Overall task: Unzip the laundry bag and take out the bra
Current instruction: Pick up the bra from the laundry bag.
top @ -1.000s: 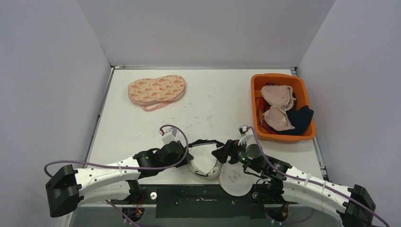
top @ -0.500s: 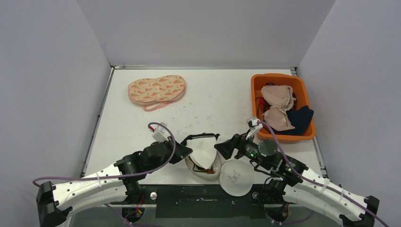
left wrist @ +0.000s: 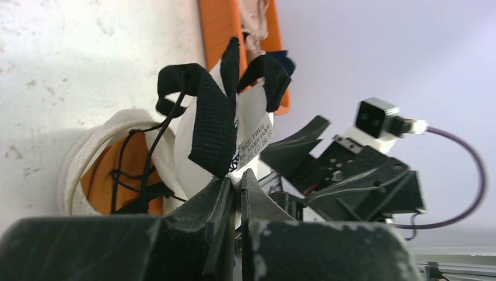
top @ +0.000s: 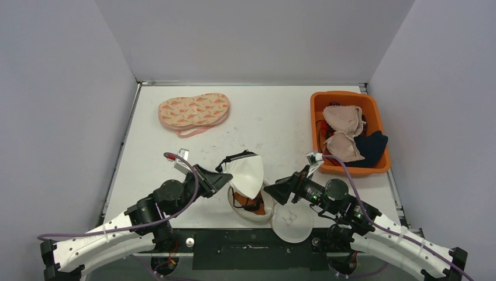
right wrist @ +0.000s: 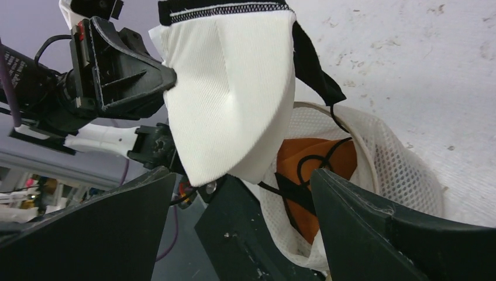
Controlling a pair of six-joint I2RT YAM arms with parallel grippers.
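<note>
White table bears carrot-print pouch, orange bin and mesh laundry bag.

We see the overhead view brightly and evenly lit from above, the white bench and pale walls carrying only soft, short shadows beneath the arms and no hard glare. In the left wrist view the left fingers loom dark and blurred along the bottom edge, and the bench beside them is washed out almost to white. In the right wrist view we find the white bra sharp enough to show its weave, while the right fingers close to the lens are soft, shadowed masses.
</note>
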